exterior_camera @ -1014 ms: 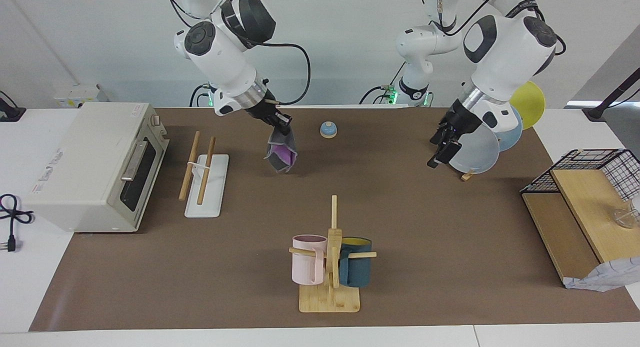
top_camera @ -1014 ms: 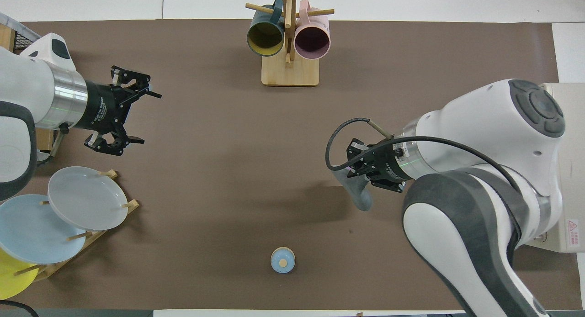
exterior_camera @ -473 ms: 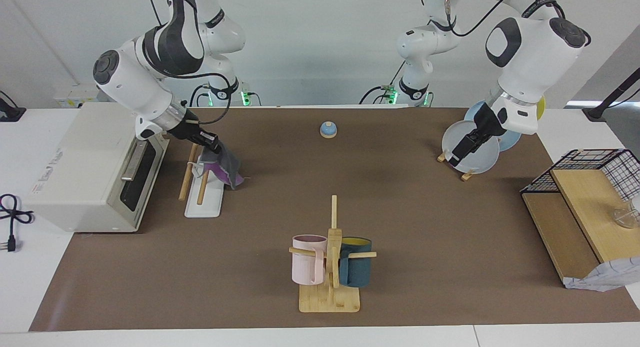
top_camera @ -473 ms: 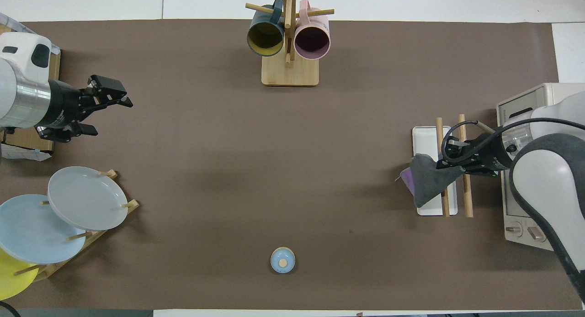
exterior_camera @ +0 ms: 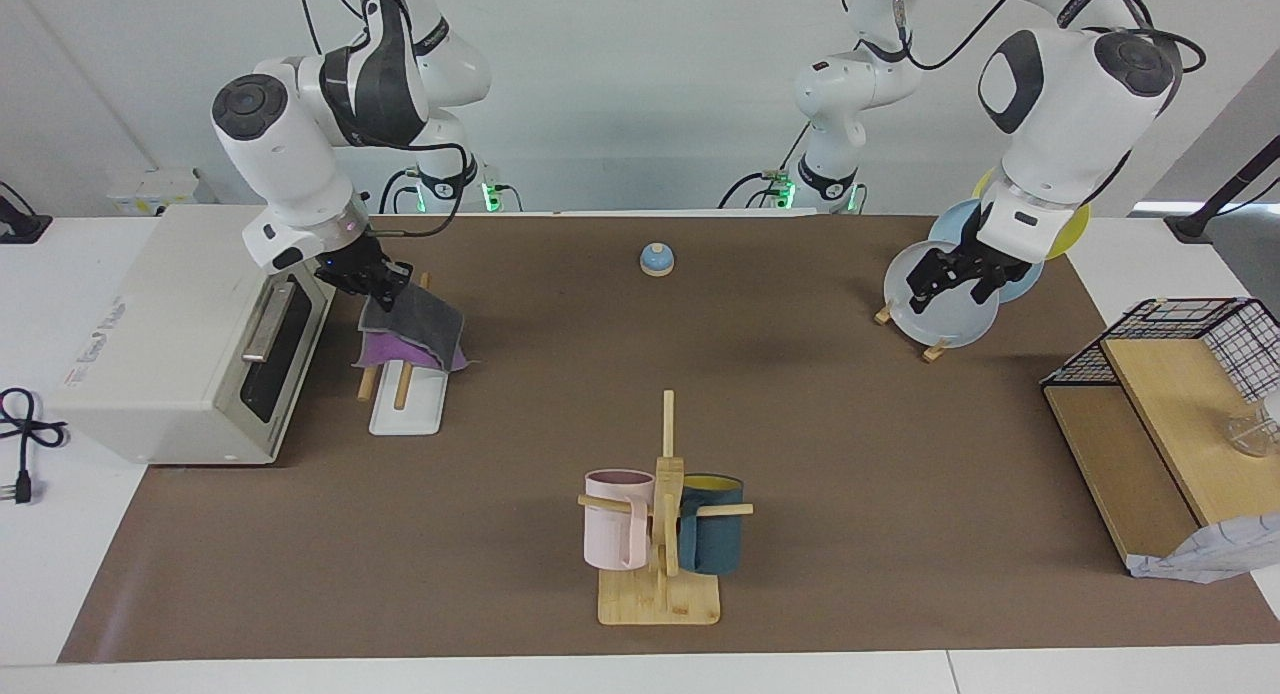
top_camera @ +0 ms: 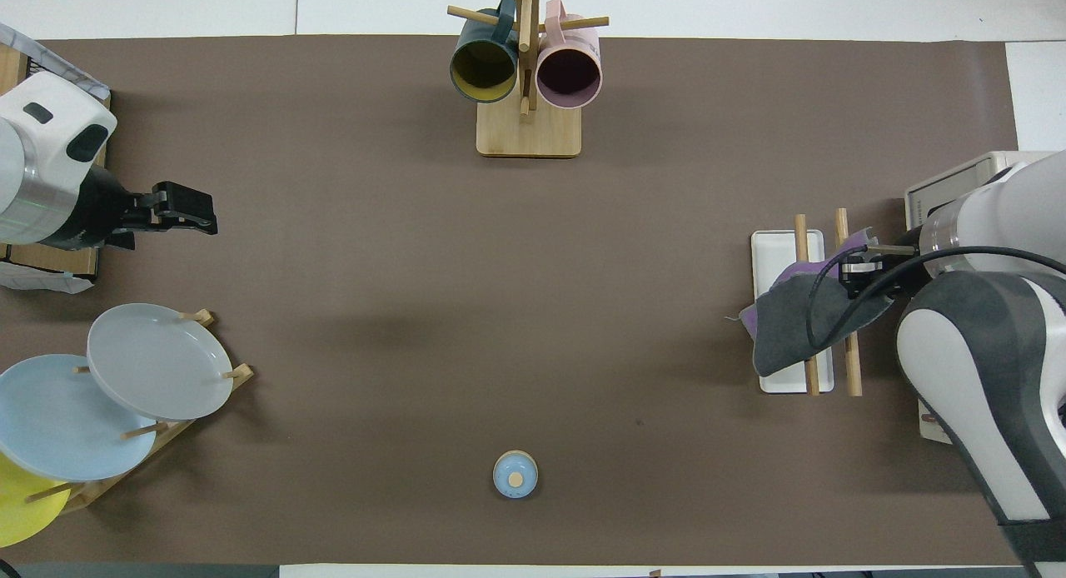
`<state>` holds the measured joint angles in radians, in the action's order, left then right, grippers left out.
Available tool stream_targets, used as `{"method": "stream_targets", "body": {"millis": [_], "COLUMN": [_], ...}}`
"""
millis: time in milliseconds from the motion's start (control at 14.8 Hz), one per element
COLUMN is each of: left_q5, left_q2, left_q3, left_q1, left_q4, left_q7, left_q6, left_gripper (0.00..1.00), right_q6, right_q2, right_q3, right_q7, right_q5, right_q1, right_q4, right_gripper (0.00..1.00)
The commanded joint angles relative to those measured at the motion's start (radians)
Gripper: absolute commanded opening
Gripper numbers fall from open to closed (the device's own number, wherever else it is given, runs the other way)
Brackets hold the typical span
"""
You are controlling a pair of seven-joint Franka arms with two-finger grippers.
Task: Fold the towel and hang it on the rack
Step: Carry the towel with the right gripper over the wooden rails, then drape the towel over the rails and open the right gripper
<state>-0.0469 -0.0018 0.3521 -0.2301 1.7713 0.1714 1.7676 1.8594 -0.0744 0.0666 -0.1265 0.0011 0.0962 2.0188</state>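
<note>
The towel (exterior_camera: 412, 326) is folded, dark grey on top with purple showing at its lower edge. It lies draped over the two wooden rods of the rack (exterior_camera: 404, 410), on the part nearer to the robots. It also shows in the overhead view (top_camera: 787, 328), covering the middle of the rack (top_camera: 779, 246). My right gripper (exterior_camera: 378, 280) is shut on the towel's corner just above the rods, beside the oven; it also shows in the overhead view (top_camera: 858, 271). My left gripper (exterior_camera: 952, 282) is open and empty, up beside the plate stand; it also shows in the overhead view (top_camera: 200, 220).
A white toaster oven (exterior_camera: 190, 329) stands right beside the rack. A bamboo mug stand (exterior_camera: 660, 534) holds a pink and a teal mug. A small blue bell (exterior_camera: 656, 260) sits near the robots. A plate stand with plates (exterior_camera: 950, 304) and a wire basket on wooden boards (exterior_camera: 1180, 374) are at the left arm's end.
My right gripper carried the towel from mid-table to the rack and laid it over the rods. My left gripper drew back toward the plate stand.
</note>
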Motion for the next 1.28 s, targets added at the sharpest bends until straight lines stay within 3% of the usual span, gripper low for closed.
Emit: {"method": "stream_targets", "body": {"millis": [0,405,608,878,1081,1149,1216], "left_q5": [0.038,0.038,0.038,0.038,0.038,0.038,0.038], "left_q2": [-0.035,-0.063,-0.024,-0.024,-0.024,-0.024,-0.024], "left_q3": [-0.007,-0.229,-0.237,-0.304,-0.298,-0.295,-0.294], "left_q1": [0.009,0.241,0.256,0.299,0.305,0.305,0.305], "left_q4": [0.000,-0.024,-0.120,-0.108,-0.105,-0.105,-0.105], "left_q7": [-0.064,-0.067,-0.067,-0.102,-0.101,-0.101,-0.101], "left_q6": [-0.078,-0.224,-0.238,-0.172,-0.184,-0.186,-0.192], "left_gripper": [1.00,1.00,1.00,1.00,1.00,1.00,1.00], "right_q6": [-0.006,0.003,0.007,0.011,0.001,-0.002,-0.002], "right_q2": [-0.004,-0.008,-0.013,-0.018,-0.018,-0.018,-0.018], "right_q3": [-0.001,-0.001,-0.001,-0.001,-0.001,-0.001,-0.001], "right_q7": [0.091,0.194,0.199,0.240,0.260,0.272,0.278], "right_q5": [-0.038,-0.052,-0.052,-0.052,-0.052,-0.052,-0.052], "right_q1": [-0.048,-0.108,-0.108,-0.121,-0.125,-0.128,-0.130], "right_q4": [-0.003,0.009,0.023,0.035,0.035,0.035,0.035], "right_gripper": [0.00,0.00,0.00,0.00,0.03,0.19,0.58]}}
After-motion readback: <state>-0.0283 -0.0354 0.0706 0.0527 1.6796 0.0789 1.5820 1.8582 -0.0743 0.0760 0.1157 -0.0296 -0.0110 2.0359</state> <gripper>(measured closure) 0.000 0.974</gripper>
